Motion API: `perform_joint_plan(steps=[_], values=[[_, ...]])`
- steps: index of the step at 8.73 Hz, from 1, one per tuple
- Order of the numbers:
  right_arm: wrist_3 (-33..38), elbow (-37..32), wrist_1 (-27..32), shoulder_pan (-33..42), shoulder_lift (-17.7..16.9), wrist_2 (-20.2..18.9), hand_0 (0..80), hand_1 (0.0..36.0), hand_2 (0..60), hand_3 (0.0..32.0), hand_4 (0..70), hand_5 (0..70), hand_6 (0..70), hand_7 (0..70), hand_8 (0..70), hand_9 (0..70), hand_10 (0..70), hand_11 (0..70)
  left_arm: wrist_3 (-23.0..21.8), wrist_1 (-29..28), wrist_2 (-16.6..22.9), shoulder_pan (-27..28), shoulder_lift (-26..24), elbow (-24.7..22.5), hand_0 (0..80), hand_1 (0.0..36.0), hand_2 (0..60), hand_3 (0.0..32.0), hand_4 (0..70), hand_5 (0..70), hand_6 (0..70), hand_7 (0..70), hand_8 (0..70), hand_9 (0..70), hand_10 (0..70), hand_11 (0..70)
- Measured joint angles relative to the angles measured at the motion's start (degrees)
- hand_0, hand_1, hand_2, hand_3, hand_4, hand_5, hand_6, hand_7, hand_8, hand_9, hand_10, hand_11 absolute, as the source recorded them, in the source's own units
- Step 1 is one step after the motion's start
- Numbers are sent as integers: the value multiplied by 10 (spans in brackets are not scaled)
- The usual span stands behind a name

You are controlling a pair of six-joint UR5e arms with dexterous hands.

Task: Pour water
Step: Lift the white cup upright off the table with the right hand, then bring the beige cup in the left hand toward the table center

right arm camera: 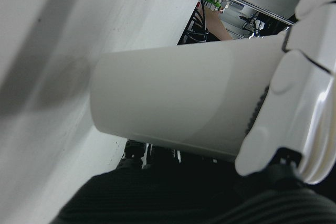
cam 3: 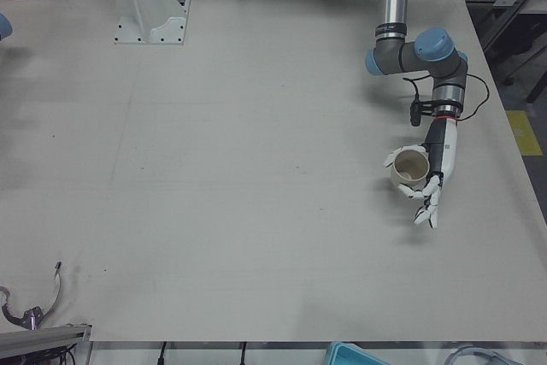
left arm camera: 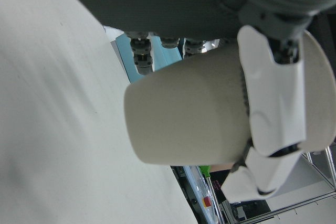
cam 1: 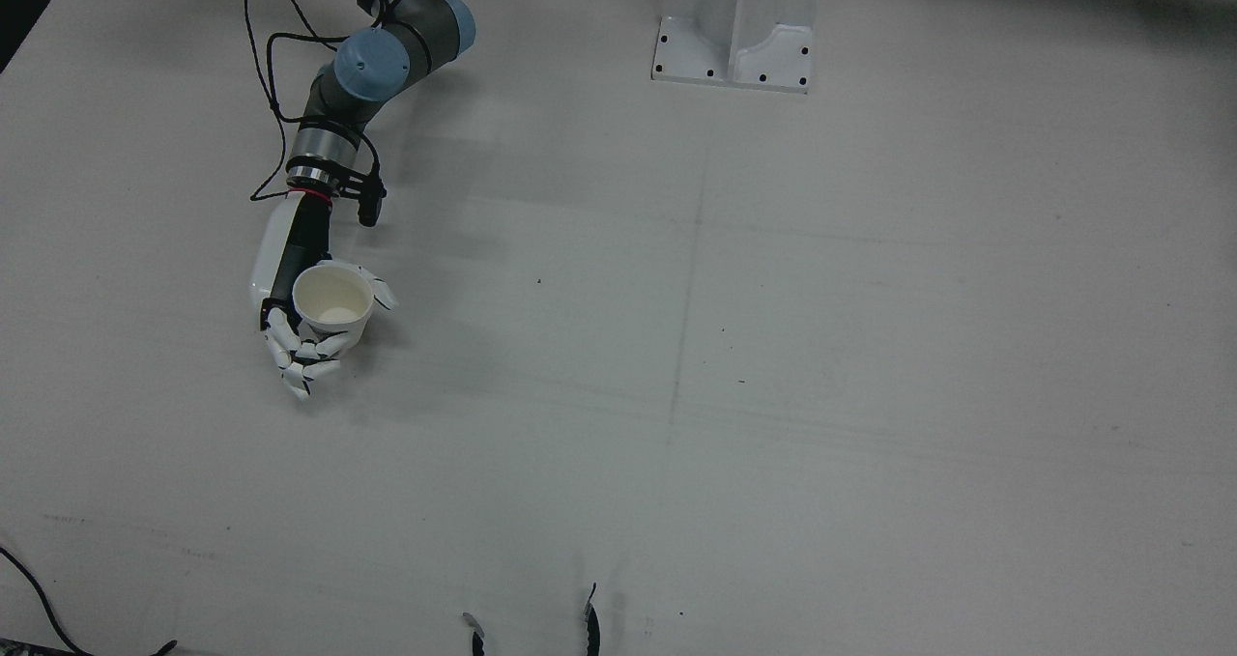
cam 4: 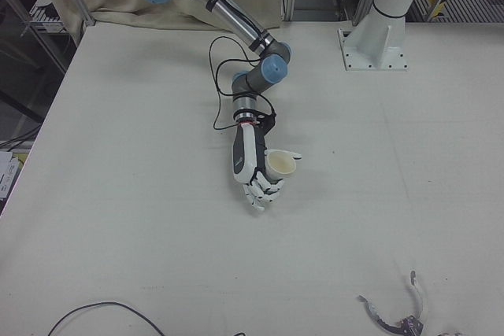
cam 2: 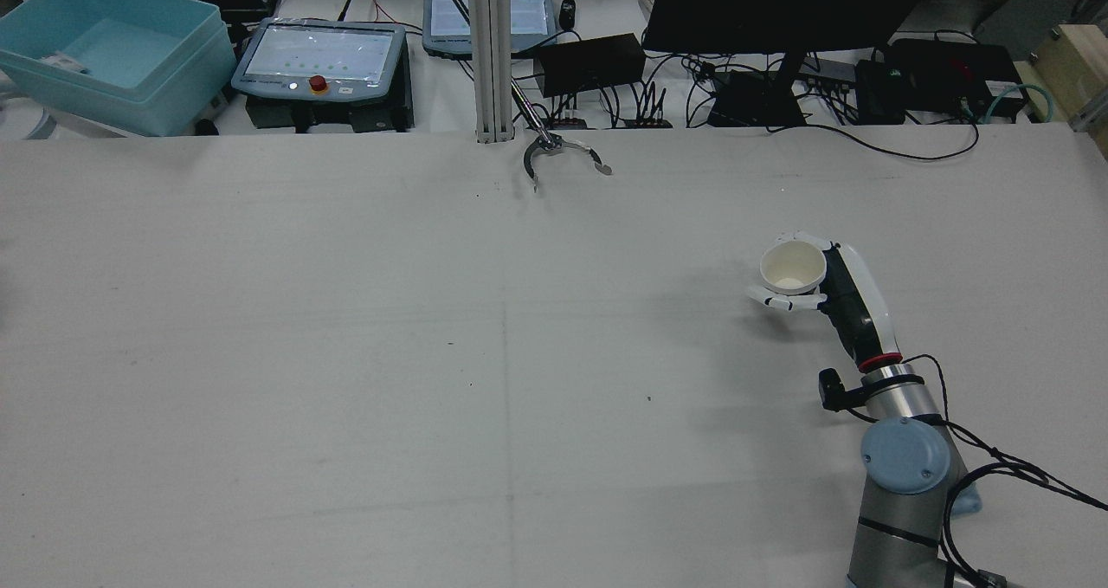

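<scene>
Both arms were at the station, each holding a cup over the pale grey tabletop point(cam 1: 773, 347).

Right side: we noted the right robot hand point(cam 1: 266, 270) grasping a white paper cup point(cam 1: 332, 300). Its fingers point(cam 1: 307, 361) wrapped the wall on the operators' side and the thumb lay against the rim on the other side. The cup stood upright, mouth up. The inside looked pale and bare from above, and we could not tell whether it held any water. The rear view gave the same grasp: right robot hand point(cam 2: 853, 298), cup point(cam 2: 792, 266), well out from the white arm pedestal point(cam 1: 734, 28). In the right hand view a white finger point(right arm camera: 304, 93) crossed the cup wall point(right arm camera: 173, 103) near the rim.

Left side: only the left-front view and the hand camera showed it. The left robot hand point(cam 3: 441, 160) was closed on a cream paper cup point(cam 3: 410, 166), also upright, near the tabletop's edge on that side. In the left hand view a white finger point(left arm camera: 273, 93) pressed across the cup wall point(left arm camera: 189, 114).

We could not tell whether either cup's base touched the tabletop.

The two cups were well apart, on opposite halves of the tabletop. A teal plastic bin point(cam 2: 112, 51) sat beyond the far edge.
</scene>
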Motion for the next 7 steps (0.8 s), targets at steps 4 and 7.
perform_joint_plan(steps=[4,7], values=[[-43,67,-1,73,1,-34,535,234,526,0,270,700,328,456,370,515,120,192,9,86,24,22,-87,-76,577,360,600,0,367,700,30,249,16,46,91,166],[-63,91,-2,95,1,-59,544,241,515,0,268,700,321,441,357,498,114,185,11,170,34,94,-171,-123,595,360,600,0,385,700,77,233,34,55,107,189]])
